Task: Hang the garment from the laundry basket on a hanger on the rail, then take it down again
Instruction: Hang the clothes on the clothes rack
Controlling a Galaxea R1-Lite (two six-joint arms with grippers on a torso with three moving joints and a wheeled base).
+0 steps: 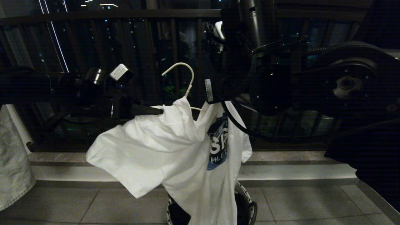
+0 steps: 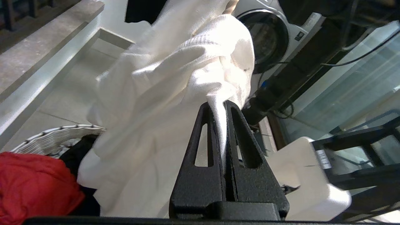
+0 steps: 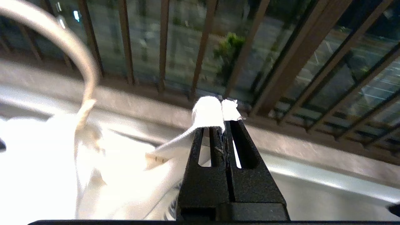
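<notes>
The garment (image 1: 175,156), a white T-shirt with a dark blue print, hangs in the air above the laundry basket (image 1: 250,203). The hook of the white wire hanger (image 1: 187,73) rises out of the garment's neck; its hook is free in the air. My left gripper (image 1: 160,111) is shut on a fold of the white cloth (image 2: 200,62) by one shoulder. My right gripper (image 1: 215,100) is shut on the cloth's edge on the other side, where a white fold (image 3: 207,114) bulges past its tips. The blurred hanger (image 3: 75,47) curves beside it. No clothes rail is in view.
The dark balcony railing (image 1: 175,40) runs behind the garment, above a stone step (image 1: 297,168). A pale denim piece (image 1: 12,168) hangs at the far left. In the basket (image 2: 53,139) lie a red garment (image 2: 31,184) and something black. A white box (image 2: 309,181) is near the left gripper.
</notes>
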